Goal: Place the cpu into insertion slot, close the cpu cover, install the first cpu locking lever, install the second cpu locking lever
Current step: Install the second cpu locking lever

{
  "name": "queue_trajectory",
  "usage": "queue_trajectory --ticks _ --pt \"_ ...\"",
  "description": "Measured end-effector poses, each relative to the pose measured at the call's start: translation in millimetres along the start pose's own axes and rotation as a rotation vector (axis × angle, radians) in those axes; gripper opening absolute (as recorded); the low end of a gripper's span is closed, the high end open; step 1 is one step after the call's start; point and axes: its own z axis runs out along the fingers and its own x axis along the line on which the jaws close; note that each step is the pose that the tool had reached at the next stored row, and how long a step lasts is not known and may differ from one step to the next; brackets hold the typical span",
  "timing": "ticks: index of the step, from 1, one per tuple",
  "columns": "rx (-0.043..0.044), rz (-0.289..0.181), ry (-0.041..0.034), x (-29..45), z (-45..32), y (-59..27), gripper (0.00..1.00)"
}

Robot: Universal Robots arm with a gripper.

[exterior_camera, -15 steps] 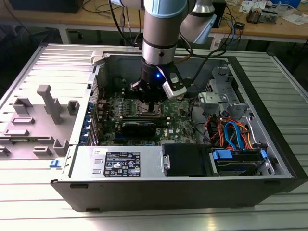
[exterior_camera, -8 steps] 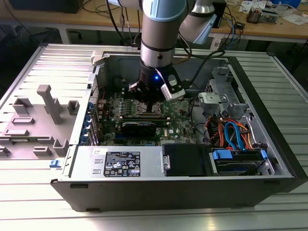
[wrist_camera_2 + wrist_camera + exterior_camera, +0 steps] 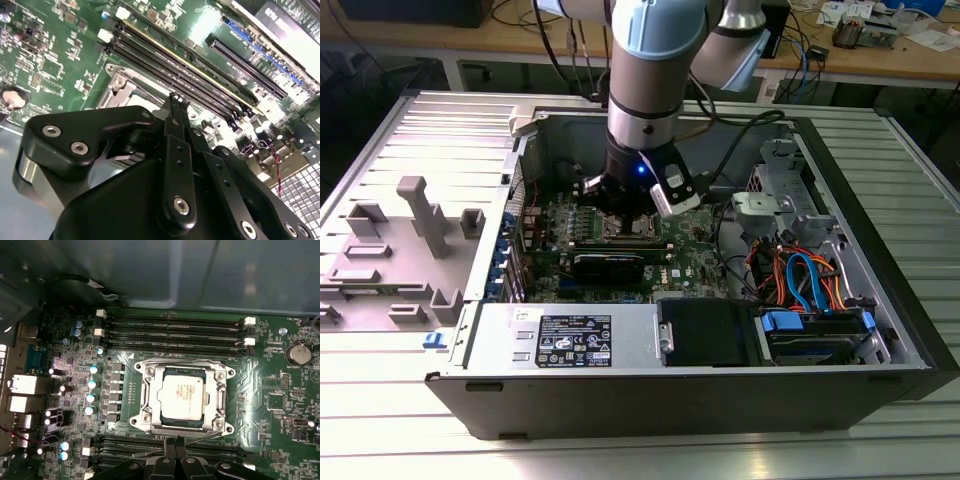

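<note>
One robot arm reached down into an open computer case, its black gripper (image 3: 633, 200) poised over the green circuit board (image 3: 280, 405).
Seen in the first wrist view, the pale silver-grey square cpu (image 3: 182, 395) lay flat in the insertion slot (image 3: 200, 374), and the thin silvery metal cpu cover (image 3: 218, 390) was closed down around it, framing the chip through its square cut-out. The gripper's black fingertips (image 3: 175, 460) stood pressed together just beside the socket frame's edge, near a thin metal locking lever (image 3: 200, 439), gripping nothing visible. Long black memory slots (image 3: 172, 330) ran along both sides of the socket.
</note>
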Motion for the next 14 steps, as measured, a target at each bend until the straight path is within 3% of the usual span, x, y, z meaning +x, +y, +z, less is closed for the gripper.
queue_trajectory --ticks 7,14 --pt "-0.0152 -0.004 0.0011 2.2 5.8 -2.4 0.11" --pt "-0.0172 -0.004 0.0010 2.1 6.2 -2.4 0.11"
